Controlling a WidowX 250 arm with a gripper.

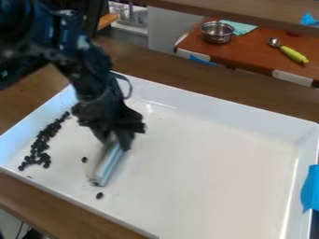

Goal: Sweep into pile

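The black gripper hangs over the left part of the white tray, shut on a pale grey-blue sweeping tool. The tool slants down and its lower end is at or just above the tray floor. Small dark pieces form a long cluster along the tray's left side, left of the gripper. One loose piece lies just left of the tool, and another piece lies just below its lower end.
High walls surround the tray, with blue tape on its right wall. Beyond the wooden table edge, a red-brown surface holds a metal pot and a spoon with a yellow-green handle.
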